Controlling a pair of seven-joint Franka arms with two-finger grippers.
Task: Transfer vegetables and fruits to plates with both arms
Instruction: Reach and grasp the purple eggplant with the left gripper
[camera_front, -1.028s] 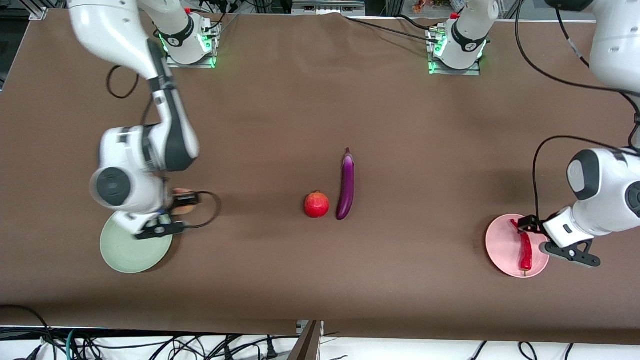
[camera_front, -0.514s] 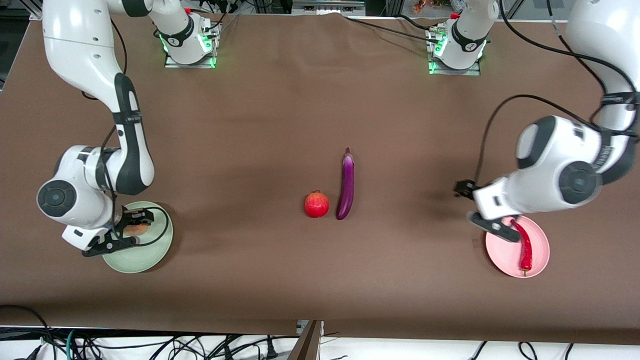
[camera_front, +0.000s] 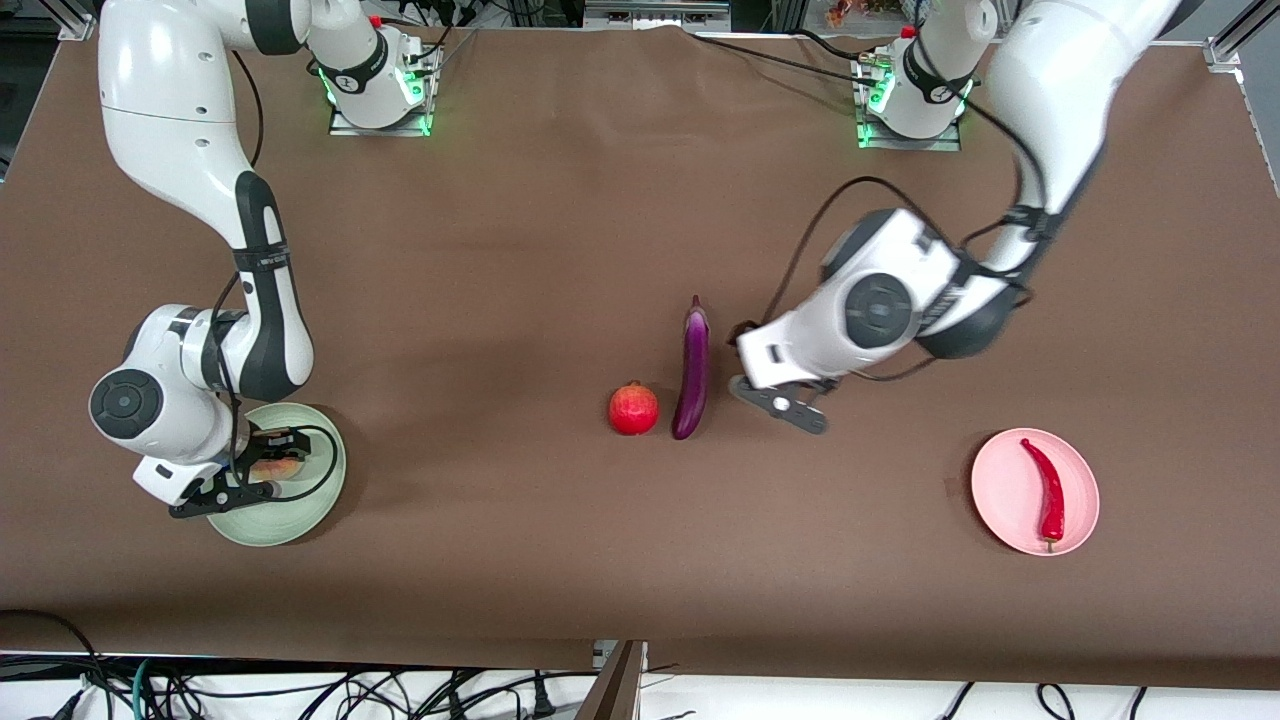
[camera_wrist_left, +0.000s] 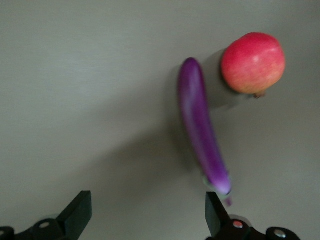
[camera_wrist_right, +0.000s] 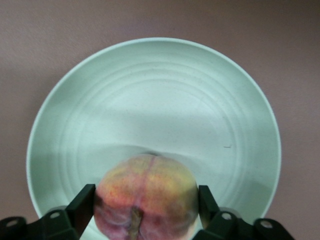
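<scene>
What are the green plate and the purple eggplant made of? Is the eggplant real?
The green plate looks like matte ceramic or hard plastic: dull surface, faint rings pressed into it. The eggplant has smooth, shiny skin with a bright streak along it; that could be a real one or a plastic toy, the pictures cannot settle it.

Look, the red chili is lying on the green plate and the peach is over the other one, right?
Not quite. The front view shows the chili lying on the pink plate. The right tool holds the peach over the green plate.
</scene>
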